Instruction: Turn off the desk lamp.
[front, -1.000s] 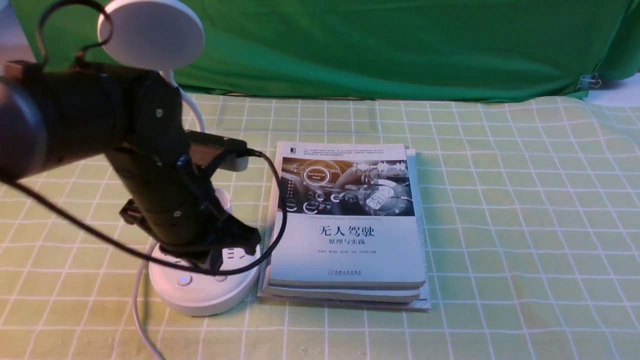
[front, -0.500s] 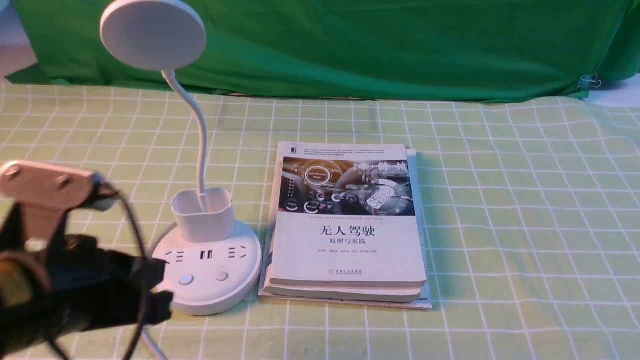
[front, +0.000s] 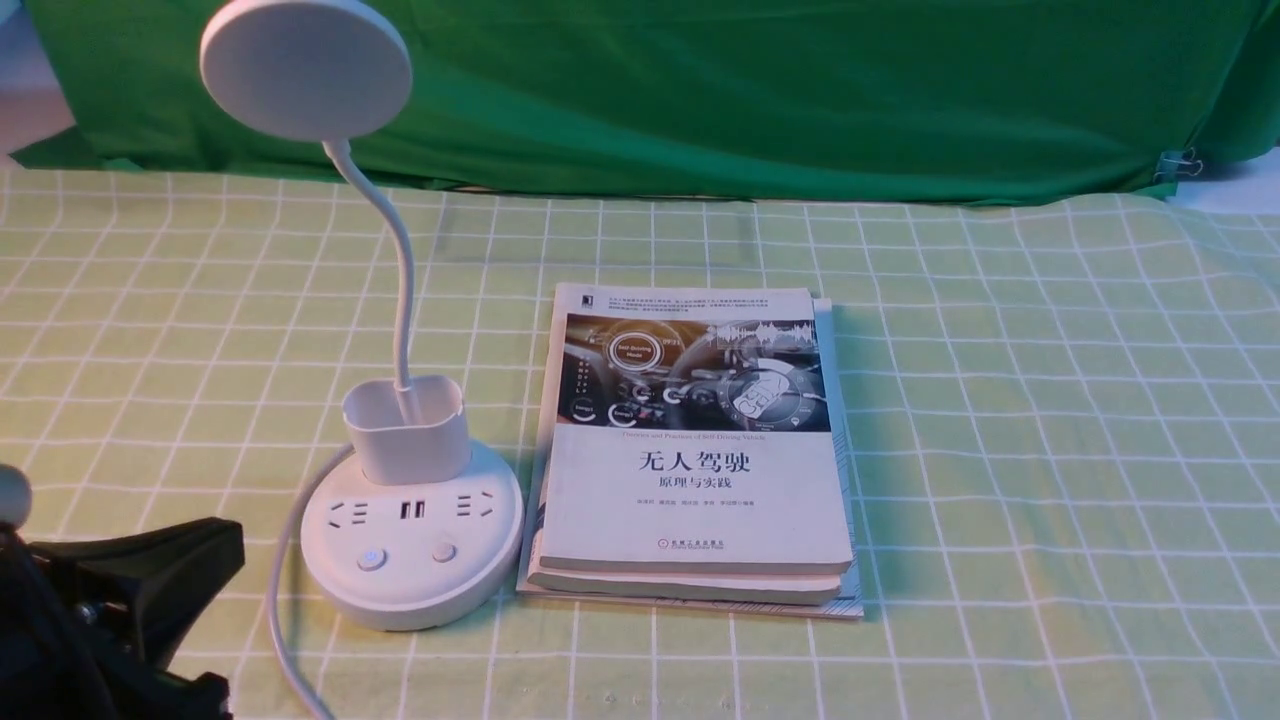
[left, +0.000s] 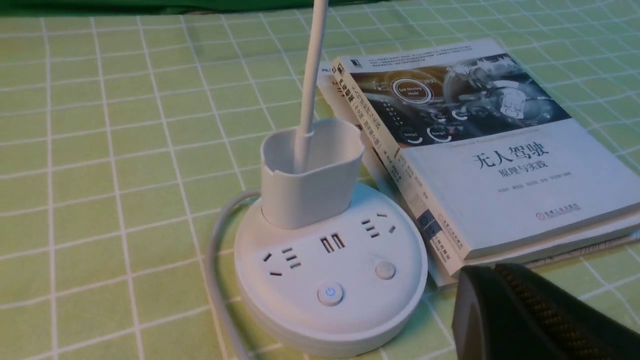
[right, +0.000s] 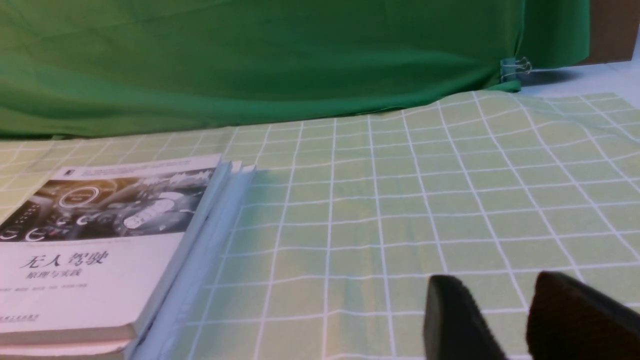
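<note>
The white desk lamp stands on the checked cloth at the left, with its round disc head (front: 305, 68) on a thin gooseneck (front: 403, 290) that rises from a small cup holder (front: 407, 428). Its round base (front: 410, 590) has sockets and two buttons (front: 371, 559). In the left wrist view the nearer button (left: 330, 293) shows a blue ring. My left gripper (front: 225, 550) is raised well above the table at the front left, apart from the base, and looks shut and empty; it also shows in the left wrist view (left: 480, 290). My right gripper (right: 495, 285) is open, empty, and out of the front view.
A stack of books (front: 700, 480) lies right beside the lamp base. The lamp's white cable (front: 280, 600) runs from the base toward the front edge. A green cloth backdrop (front: 700, 90) closes off the back, held by a clip (front: 1180, 162).
My left arm has pulled back from over the lamp base to the front left corner, and the cup holder and base now show in full. The lamp and books have not moved.
</note>
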